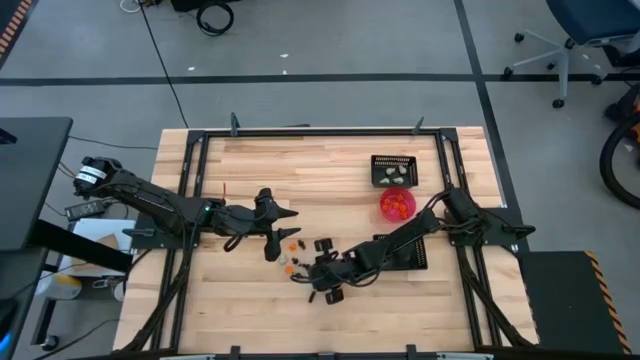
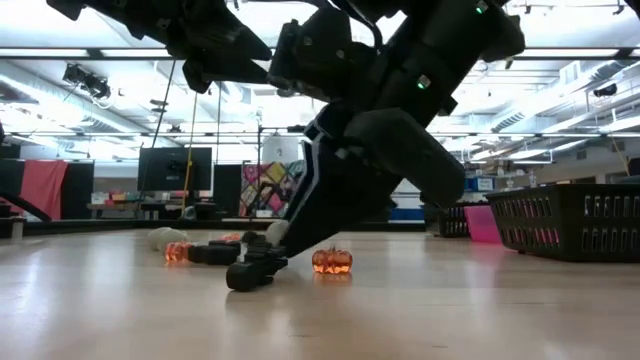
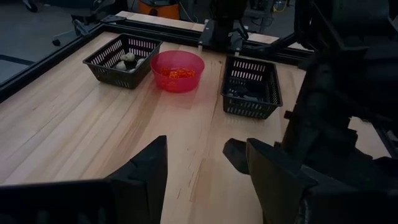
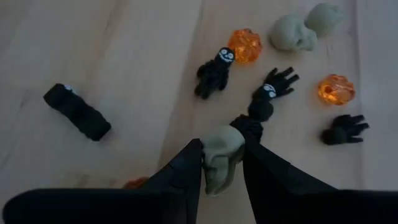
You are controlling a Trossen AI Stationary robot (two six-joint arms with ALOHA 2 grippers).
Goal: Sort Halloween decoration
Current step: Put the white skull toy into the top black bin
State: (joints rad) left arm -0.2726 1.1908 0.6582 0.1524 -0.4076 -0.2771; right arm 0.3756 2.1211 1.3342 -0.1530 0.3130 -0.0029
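Observation:
The Halloween decoration lies loose on the wooden table: orange pumpkins point(image 4: 244, 45) point(image 4: 336, 89), black spiders point(image 4: 214, 71) point(image 4: 345, 129), pale skulls point(image 4: 292, 32) and a black roll point(image 4: 78, 112). My right gripper point(image 4: 221, 168) point(image 1: 305, 272) slants down over this pile, shut on one pale skull point(image 4: 221, 158). My left gripper point(image 3: 205, 180) point(image 1: 283, 232) hovers open just left of the pile, with nothing between its fingers. My right gripper pinches the pale skull by its two sides point(image 4: 211, 163) between its fingertips. The fingers slant down from the table's right. In the low view the skull point(image 2: 277, 232) shows a little above the tabletop, clear of the other trinkets.
At the back right stand a black mesh tray point(image 1: 393, 171) with pale pieces in it, a pink-red bowl point(image 1: 397, 203) with orange pieces, and a second black mesh tray point(image 3: 250, 87) partly under my right arm. One orange pumpkin point(image 2: 332, 261) sits close by my right gripper.

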